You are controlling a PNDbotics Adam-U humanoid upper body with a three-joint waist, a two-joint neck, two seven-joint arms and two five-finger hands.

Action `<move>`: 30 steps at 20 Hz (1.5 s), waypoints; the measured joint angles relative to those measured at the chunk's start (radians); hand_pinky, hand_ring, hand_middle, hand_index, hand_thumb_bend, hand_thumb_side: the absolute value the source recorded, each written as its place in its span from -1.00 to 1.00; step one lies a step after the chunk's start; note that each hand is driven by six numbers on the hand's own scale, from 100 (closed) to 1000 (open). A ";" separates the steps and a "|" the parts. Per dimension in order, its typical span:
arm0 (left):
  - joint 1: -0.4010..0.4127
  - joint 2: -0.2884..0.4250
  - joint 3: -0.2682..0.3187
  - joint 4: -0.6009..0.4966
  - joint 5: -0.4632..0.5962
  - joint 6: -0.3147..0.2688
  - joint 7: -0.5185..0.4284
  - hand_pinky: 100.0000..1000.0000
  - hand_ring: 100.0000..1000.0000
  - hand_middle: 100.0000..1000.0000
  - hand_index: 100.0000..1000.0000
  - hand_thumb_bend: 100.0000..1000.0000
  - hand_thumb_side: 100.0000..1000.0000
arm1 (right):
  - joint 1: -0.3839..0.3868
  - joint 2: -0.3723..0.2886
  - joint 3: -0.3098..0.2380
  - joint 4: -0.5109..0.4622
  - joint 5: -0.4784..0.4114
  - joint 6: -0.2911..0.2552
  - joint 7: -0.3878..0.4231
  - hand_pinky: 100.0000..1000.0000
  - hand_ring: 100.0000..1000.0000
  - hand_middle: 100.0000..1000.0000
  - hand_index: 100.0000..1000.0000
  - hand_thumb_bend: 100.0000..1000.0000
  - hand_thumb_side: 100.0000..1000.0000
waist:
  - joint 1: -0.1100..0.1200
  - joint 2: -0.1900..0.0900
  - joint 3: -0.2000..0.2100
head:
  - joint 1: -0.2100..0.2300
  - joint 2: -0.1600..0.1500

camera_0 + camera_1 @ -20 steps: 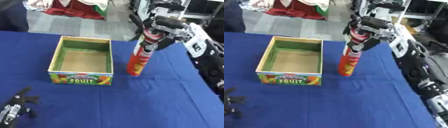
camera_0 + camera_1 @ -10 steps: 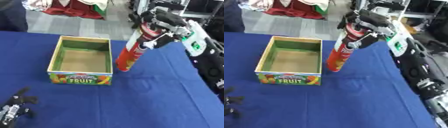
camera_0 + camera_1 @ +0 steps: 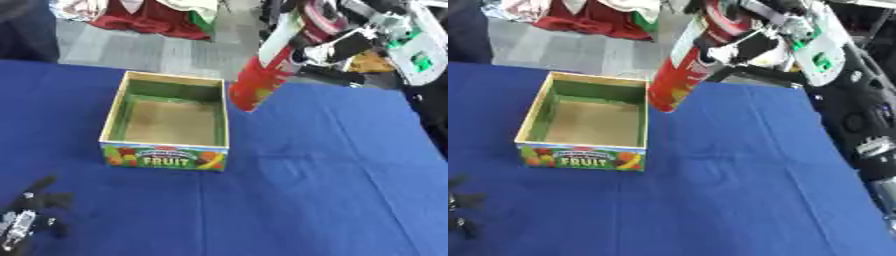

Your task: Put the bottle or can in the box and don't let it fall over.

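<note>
One tall red cylindrical can (image 3: pixel 262 77) hung tilted in the air beside the open cardboard fruit box's (image 3: pixel 165 119) right wall, its top clasped by the right hand (image 3: pixel 337 35). Low at the left corner, the left hand (image 3: pixel 26 220) rested on the blue tablecloth (image 3: pixel 315 190) with relaxed fingers.

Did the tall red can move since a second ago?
Yes. The red can, held by the right hand, has lifted off the blue table and swung left, tilted, its bottom now by the fruit box's right rim.

Right robot hand (image 3: pixel 350 42) black, silver; forearm white, green marking.
</note>
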 measured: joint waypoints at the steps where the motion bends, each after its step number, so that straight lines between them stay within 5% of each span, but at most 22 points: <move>1: -0.003 0.000 -0.002 0.000 0.002 0.000 -0.002 -0.22 0.65 0.02 0.93 -1.00 0.67 | -0.008 0.003 -0.001 0.001 -0.008 0.000 0.003 -1.00 -0.97 -0.83 -0.55 -1.00 -0.78 | -0.002 0.000 0.013 | -0.006 0.000; 8: -0.043 0.000 -0.024 0.000 0.016 0.001 -0.022 -0.22 0.65 0.02 0.93 -1.00 0.66 | -0.032 0.064 0.007 0.051 -0.006 0.006 0.075 -1.00 -0.80 -0.68 -0.35 -1.00 -0.78 | -0.010 0.001 0.087 | -0.048 -0.004; 10: -0.051 -0.001 -0.030 0.000 0.020 0.002 -0.028 -0.22 0.65 0.02 0.93 -1.00 0.65 | -0.032 0.088 0.011 0.076 0.015 0.014 0.101 -0.82 -0.43 -0.35 0.01 -1.00 -0.77 | -0.010 0.002 0.101 | -0.055 -0.007; 11: -0.054 -0.002 -0.032 0.000 0.023 0.002 -0.030 -0.22 0.65 0.02 0.93 -1.00 0.65 | -0.031 0.100 0.012 0.089 0.027 0.022 0.111 0.26 0.29 0.27 0.66 -1.00 -0.77 | -0.010 0.003 0.107 | -0.059 -0.009; 13: -0.058 -0.005 -0.036 0.000 0.025 0.003 -0.035 -0.22 0.65 0.02 0.93 -1.00 0.66 | -0.031 0.119 0.016 0.111 0.060 0.041 0.130 0.93 0.88 0.86 1.00 -1.00 -0.72 | -0.010 0.005 0.113 | -0.064 -0.010; 15: -0.060 -0.005 -0.036 0.000 0.028 0.004 -0.038 -0.22 0.65 0.02 0.93 -1.00 0.66 | -0.029 0.130 0.022 0.114 0.083 0.056 0.145 1.00 1.00 1.00 1.00 -1.00 -0.52 | -0.010 0.007 0.113 | -0.068 -0.010; 20: -0.060 -0.005 -0.042 0.000 0.028 0.006 -0.041 -0.22 0.65 0.02 0.93 -1.00 0.67 | -0.025 0.137 0.027 0.108 0.053 0.072 0.161 1.00 1.00 1.00 1.00 -1.00 -0.44 | -0.010 0.007 0.106 | -0.069 -0.014; 26: -0.058 -0.005 -0.042 0.000 0.028 0.004 -0.043 -0.22 0.65 0.02 0.93 -1.00 0.68 | -0.024 0.136 0.029 0.068 -0.085 0.087 0.176 1.00 1.00 1.00 1.00 -1.00 -0.64 | -0.008 0.007 0.089 | -0.068 -0.017; 30: -0.040 -0.005 -0.041 0.001 0.023 0.005 -0.042 -0.22 0.65 0.02 0.93 -1.00 0.70 | 0.003 0.116 0.022 0.018 -0.218 0.083 0.172 1.00 0.94 0.97 1.00 -1.00 -0.89 | -0.004 0.006 0.030 | -0.046 -0.017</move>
